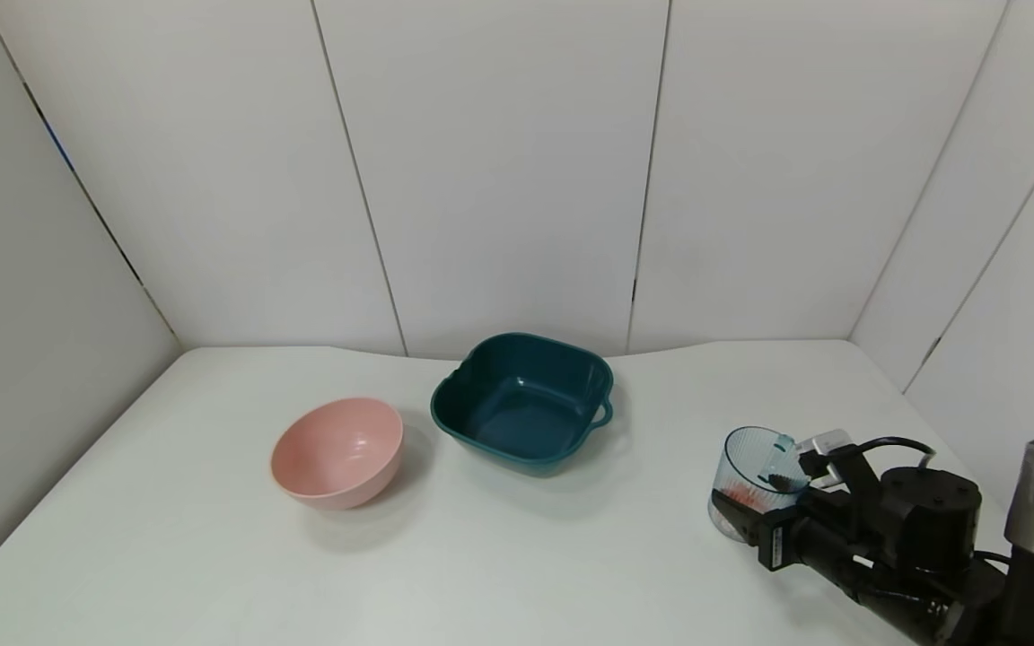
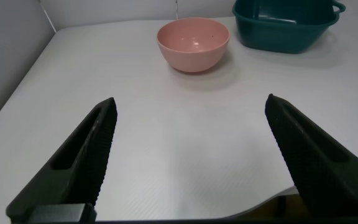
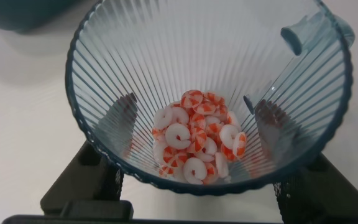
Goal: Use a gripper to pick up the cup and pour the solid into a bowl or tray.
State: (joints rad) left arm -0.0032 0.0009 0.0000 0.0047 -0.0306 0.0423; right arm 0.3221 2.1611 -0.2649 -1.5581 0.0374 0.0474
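At the table's right edge, right gripper [image 1: 773, 511] clasps the cup [image 1: 753, 480].
Teal dish [image 1: 524, 401] lies leftward, well apart; cup seemingly upright, left gripper [image 2: 188, 155] wide, idle.

We look right down into the cup [image 3: 210, 68], a see-through pale blue one with thin ribs running down its sides. Its round rim fills most of what we see. At the bottom sits the solid [image 3: 197, 142], a little heap of small round pieces, white with orange-red parts, all bunched together and touching. The cup's handle [image 3: 319, 30] sticks out from the rim on one side. We see the two black fingers [image 3: 86, 186] of the right gripper [image 3: 201, 190] pressed against the outside of the cup, one on each side. Under the cup is the white table [image 3: 23, 106]. A dark teal dish [image 3: 23, 12] peeks in at one corner.
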